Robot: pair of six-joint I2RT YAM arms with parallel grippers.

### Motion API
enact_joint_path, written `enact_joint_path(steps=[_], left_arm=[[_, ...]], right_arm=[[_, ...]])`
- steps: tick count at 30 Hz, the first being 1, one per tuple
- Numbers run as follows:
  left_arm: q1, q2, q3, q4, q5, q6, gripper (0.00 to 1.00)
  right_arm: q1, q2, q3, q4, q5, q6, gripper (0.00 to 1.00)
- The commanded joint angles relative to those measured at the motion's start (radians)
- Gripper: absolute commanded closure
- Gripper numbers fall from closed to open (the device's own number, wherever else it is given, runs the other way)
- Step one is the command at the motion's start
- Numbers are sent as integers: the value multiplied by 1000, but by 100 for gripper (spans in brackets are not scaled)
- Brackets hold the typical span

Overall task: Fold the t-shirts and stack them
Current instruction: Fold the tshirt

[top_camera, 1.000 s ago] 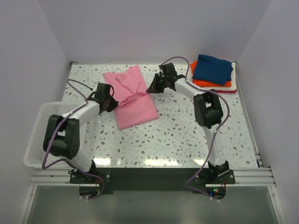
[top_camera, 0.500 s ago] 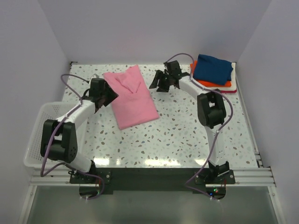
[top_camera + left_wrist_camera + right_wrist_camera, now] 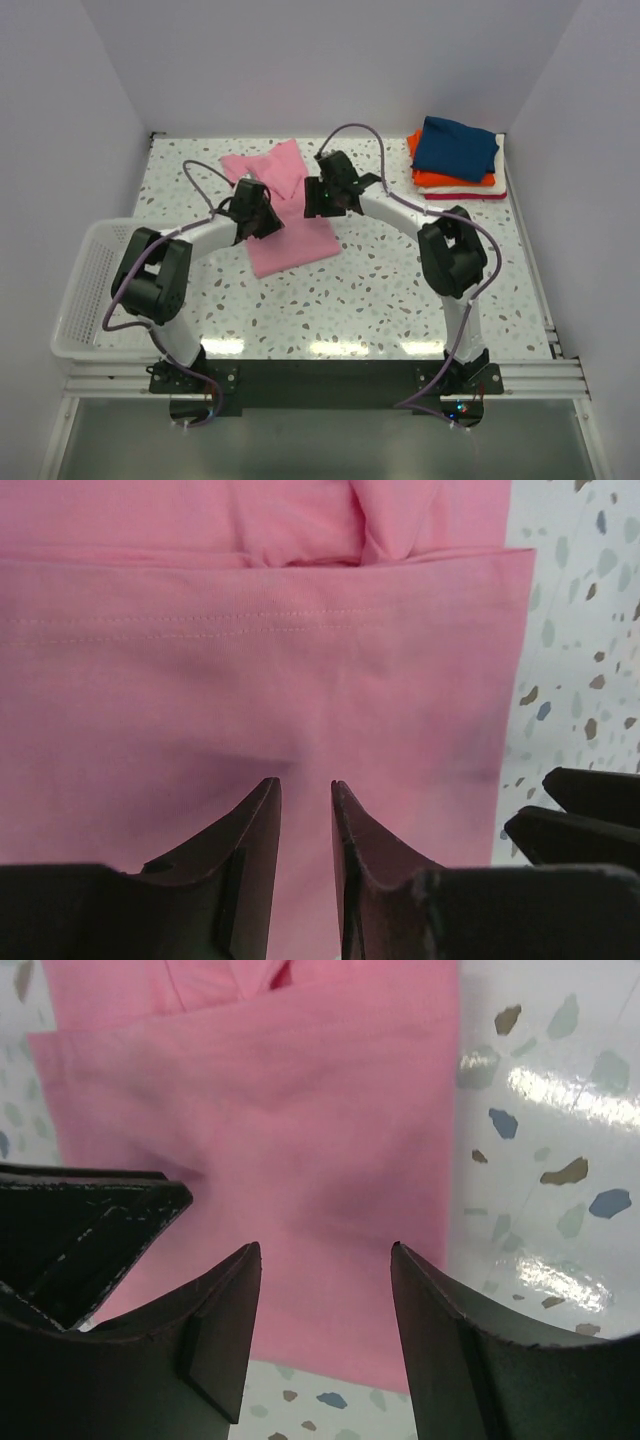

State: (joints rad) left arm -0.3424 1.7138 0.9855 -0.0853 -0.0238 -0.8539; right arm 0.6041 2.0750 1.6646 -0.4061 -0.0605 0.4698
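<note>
The light pink t-shirt (image 3: 292, 243) lies folded into a long strip on the speckled table, its far end (image 3: 275, 168) creased. My left gripper (image 3: 262, 216) hovers low over its left middle. In the left wrist view this gripper (image 3: 305, 782) is open by a narrow gap, with flat pink cloth (image 3: 250, 660) below and nothing between the fingers. My right gripper (image 3: 318, 197) is over the shirt's right middle, and in its own view it (image 3: 325, 1247) stands wide open above the shirt (image 3: 300, 1110). The folded stack sits at the back right, with navy (image 3: 455, 148) on top and orange (image 3: 438, 178) under it.
A white wire basket (image 3: 80, 295) stands at the table's left edge beside the left arm. The two grippers are close together: the right one's fingers (image 3: 590, 810) show in the left wrist view. White walls enclose the table on three sides.
Both grippers let go of the shirt's sides, opened and drew apart, then came back in over its middle. The left jaws have narrowed again. The shirt lies flatter.
</note>
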Motion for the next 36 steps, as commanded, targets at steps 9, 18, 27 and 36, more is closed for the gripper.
enact_joint_path(steps=[9, 18, 27, 36], left_arm=[[-72, 66, -79, 139, -5, -48, 69], [-188, 40, -165, 53, -82, -86, 69], [-377, -39, -278, 13, -102, -151, 69], [-590, -129, -350, -60, -119, -246, 69]], right_arm=[[45, 10, -219, -5, 215, -33, 44], [85, -137, -446, -27, 334, 21, 44], [140, -357, -715, -5, 289, 88, 45], [299, -670, -980, -37, 235, 266, 45]])
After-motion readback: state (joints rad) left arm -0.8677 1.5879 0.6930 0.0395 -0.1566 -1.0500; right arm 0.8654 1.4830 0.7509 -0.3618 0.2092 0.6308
